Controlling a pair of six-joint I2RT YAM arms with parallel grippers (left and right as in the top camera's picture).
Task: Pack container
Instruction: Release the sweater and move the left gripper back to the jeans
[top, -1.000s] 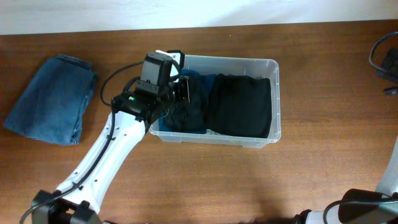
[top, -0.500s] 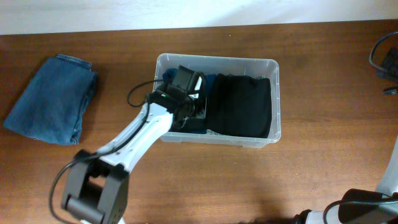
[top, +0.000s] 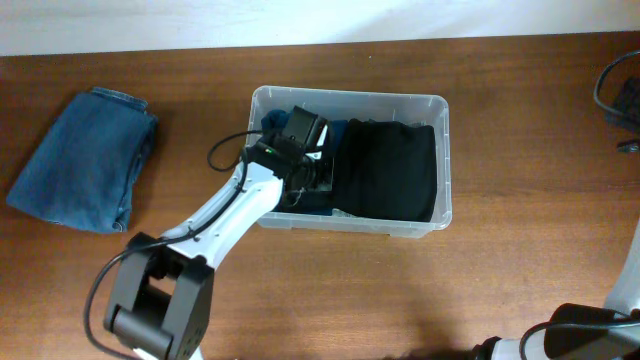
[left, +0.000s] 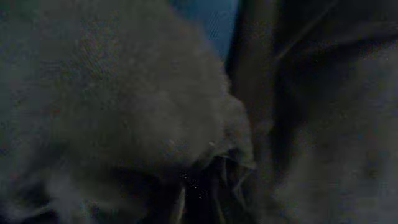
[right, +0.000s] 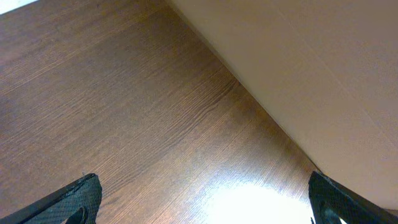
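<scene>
We begin with the wooden table (top: 520, 300), which fills the overhead view; a pale wall (top: 300, 20) borders its far edge.

The container (top: 380, 96) stands upright at the middle of the table, its long side parallel to the far edge. It holds three garments, two at the left and one at the right.

The left arm (top: 215, 215) runs from the near edge of the table diagonally over the container's near-left corner. Only parts of the right arm (top: 585, 325) show, at the near-right corner and the right edge, well apart from the container.

A folded pair of jeans (top: 85, 160) lies flat on the table to the left of the container, not touching it.

A black garment (top: 390, 170) fills the right portion of the container. The dark blue garment (top: 312, 203) occupies the left portion, partly hidden by the arm and by another black garment on top of it.

The left gripper (top: 322, 178) is down inside the container, at the seam between the left and right garments. Its wrist view shows only dark cloth (left: 112, 93) at close range, blurred. Its jaws are nearly closed; we cannot tell whether they are moving.

The right gripper (right: 208, 205) hangs above bare table beside the wall. Its fingertips (right: 78, 198) sit at opposite lower corners of its wrist view, so the jaws are spread wide and hold nothing.

A black cable (top: 620, 95) of the right arm hangs above the right edge of the table.
</scene>
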